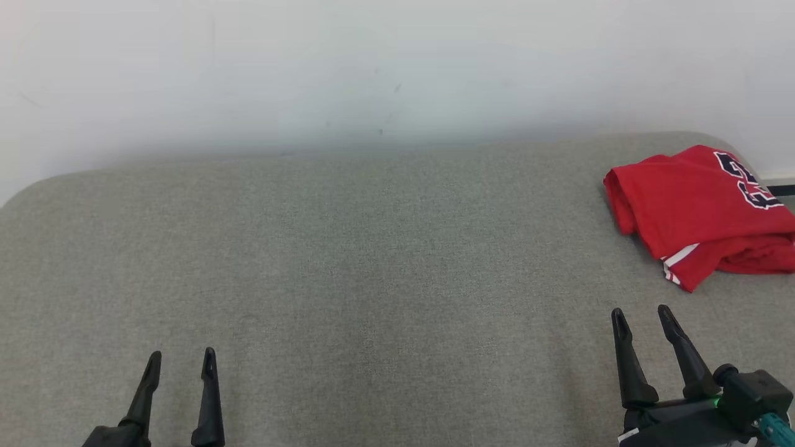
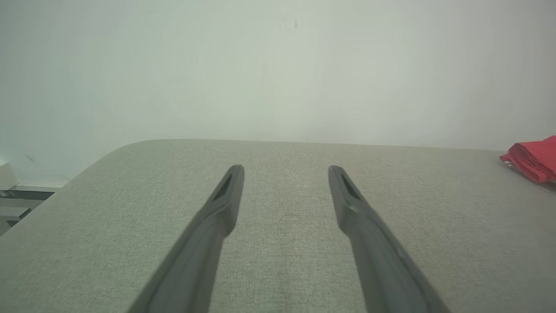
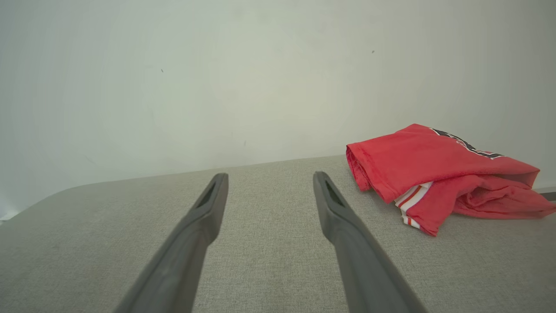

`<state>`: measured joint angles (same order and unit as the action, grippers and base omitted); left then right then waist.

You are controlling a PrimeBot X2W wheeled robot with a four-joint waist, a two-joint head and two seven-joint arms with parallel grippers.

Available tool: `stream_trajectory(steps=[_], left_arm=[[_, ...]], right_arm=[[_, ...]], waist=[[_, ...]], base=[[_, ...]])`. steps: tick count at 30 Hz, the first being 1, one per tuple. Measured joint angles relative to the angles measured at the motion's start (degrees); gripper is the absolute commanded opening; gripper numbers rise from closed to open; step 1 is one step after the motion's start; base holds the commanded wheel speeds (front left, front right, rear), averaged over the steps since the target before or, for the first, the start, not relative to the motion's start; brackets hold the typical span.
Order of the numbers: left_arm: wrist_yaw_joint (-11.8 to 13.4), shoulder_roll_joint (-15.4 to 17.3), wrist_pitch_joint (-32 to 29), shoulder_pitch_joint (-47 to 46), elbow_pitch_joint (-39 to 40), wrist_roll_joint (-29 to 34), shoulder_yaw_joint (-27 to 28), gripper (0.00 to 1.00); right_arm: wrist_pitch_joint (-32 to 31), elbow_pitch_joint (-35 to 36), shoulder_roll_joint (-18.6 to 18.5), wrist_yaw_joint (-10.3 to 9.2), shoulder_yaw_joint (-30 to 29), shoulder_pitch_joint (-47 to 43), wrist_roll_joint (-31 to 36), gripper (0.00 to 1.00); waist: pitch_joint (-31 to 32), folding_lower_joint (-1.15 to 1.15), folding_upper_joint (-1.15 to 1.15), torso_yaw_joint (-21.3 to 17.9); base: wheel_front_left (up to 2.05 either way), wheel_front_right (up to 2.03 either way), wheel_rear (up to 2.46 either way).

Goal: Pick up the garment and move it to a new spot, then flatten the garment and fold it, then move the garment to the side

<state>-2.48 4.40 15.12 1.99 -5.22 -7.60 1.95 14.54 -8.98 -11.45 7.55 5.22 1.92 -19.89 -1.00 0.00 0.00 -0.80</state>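
The garment (image 1: 695,208) is a red jersey with dark numerals and a white-striped hem, lying folded in a loose bundle at the far right of the grey surface. The right wrist view has the garment (image 3: 434,174) just ahead and to the right of my right gripper (image 3: 270,176), apart from it. In the head view my right gripper (image 1: 641,312) stands open at the lower right, a short way in front of the bundle. My left gripper (image 1: 181,357) is open at the lower left with nothing between its fingers. The left wrist view catches my left gripper (image 2: 285,168) and the garment (image 2: 532,161) at its right edge.
The grey fabric-covered surface (image 1: 348,267) has rounded far corners and ends against a pale wall (image 1: 372,68). The garment lies close to the surface's right edge. A strip of floor and skirting (image 2: 21,200) shows past the far left corner.
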Motion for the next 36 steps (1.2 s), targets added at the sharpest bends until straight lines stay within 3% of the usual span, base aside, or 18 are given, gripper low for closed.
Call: stream_trajectory(steps=[16, 20, 21, 27, 36], left_arm=[[-0.46, 0.63, 0.00, 0.33, -1.01, -0.02, 0.41, 1.00], [0.47, 0.62, 0.00, 0.33, -1.03, 0.46, 0.64, 1.00], [0.54, 0.60, 0.00, 0.33, -1.01, 0.52, 0.66, 0.00], [0.43, -0.25, -0.45, 1.20, -4.33, 0.19, 0.54, 0.00], [-0.10, -0.42, -3.10, 0.82, -5.22, -9.90, 1.07, 0.00]], right_arm=[[-0.96, 0.58, 0.69, 0.00, -1.20, -1.44, 0.78, 1.00], [-1.20, 0.67, 0.78, 0.00, -1.19, -1.72, 0.83, 1.00], [-1.26, 0.69, 0.80, 0.00, -1.19, -1.72, 0.85, 0.00], [-1.55, -2.22, 1.66, 0.01, -0.73, -3.54, 0.55, 0.00], [-3.91, -2.71, 2.33, 0.01, -1.69, -3.21, -8.29, 0.00]], waist=[[0.98, 0.00, 0.00, 0.59], [0.98, 0.00, 0.00, 0.62], [0.97, 0.00, 0.00, 0.61], [0.98, 0.00, 0.00, 0.61], [0.98, 0.00, 0.00, 0.62]], base=[[0.00, 0.00, 0.00], [0.00, 0.00, 0.00], [0.00, 0.00, 0.00], [0.00, 0.00, 0.00], [0.00, 0.00, 0.00]])
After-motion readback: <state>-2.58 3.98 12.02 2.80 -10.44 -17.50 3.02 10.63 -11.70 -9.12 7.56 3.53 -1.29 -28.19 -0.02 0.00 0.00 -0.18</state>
